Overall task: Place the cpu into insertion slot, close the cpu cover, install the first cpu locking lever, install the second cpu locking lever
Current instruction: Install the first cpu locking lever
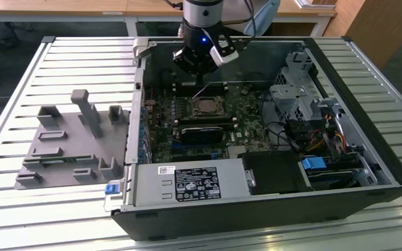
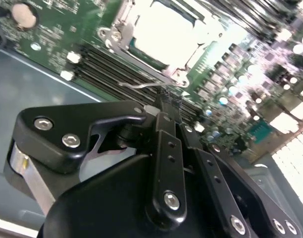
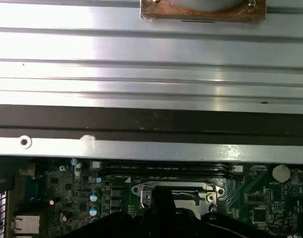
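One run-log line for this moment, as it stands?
cpu seated | cpu cover down | claw shut, tip at wire locking lever | grasp of lever: cannot tell

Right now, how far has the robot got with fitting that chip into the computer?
The chip looks already in place, with the metal cover down around it. The jaws, closed, are at a thin wire lever, which looks raised rather than latched. Locking the levers down is what is left.
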You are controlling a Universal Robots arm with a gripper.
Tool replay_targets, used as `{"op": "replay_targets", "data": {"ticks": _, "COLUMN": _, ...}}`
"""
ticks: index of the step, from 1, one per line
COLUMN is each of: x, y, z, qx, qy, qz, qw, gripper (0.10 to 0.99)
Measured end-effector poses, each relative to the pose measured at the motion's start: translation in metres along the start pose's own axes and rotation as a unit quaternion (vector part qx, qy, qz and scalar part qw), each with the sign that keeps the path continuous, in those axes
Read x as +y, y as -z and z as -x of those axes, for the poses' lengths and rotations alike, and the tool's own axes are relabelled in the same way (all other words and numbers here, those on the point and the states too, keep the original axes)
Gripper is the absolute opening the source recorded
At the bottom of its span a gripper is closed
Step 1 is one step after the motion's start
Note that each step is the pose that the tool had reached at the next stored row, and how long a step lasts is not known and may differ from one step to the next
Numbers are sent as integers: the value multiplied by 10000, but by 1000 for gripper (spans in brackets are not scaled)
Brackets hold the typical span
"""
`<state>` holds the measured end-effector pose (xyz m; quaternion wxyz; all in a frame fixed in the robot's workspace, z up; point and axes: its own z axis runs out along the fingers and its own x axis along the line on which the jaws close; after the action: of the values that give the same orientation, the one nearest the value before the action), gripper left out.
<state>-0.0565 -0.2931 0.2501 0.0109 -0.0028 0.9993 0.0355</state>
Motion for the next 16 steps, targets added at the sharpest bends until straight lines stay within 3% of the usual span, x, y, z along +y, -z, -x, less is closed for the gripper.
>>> {"op": "replay_targets", "data": {"ticks": 2, "x": -1, "y": -5, "z": 8, "qx": -1, "qy": -1, "qz": 7, "qw": 10000, "gripper": 106}}
{"op": "replay_targets", "data": {"ticks": 5, "x": -2, "y": -20, "z": 7, "qx": -1, "qy": -3, "qz": 121, "qw": 9999, "gripper": 106}}
{"op": "replay_targets", "data": {"ticks": 6, "x": -2, "y": -30, "z": 8, "qx": -3, "qy": -4, "qz": 131, "qw": 9999, "gripper": 106}}
{"op": "replay_targets", "data": {"ticks": 16, "x": 5, "y": -140, "z": 88, "qx": -2, "qy": -4, "qz": 131, "qw": 9999, "gripper": 106}}
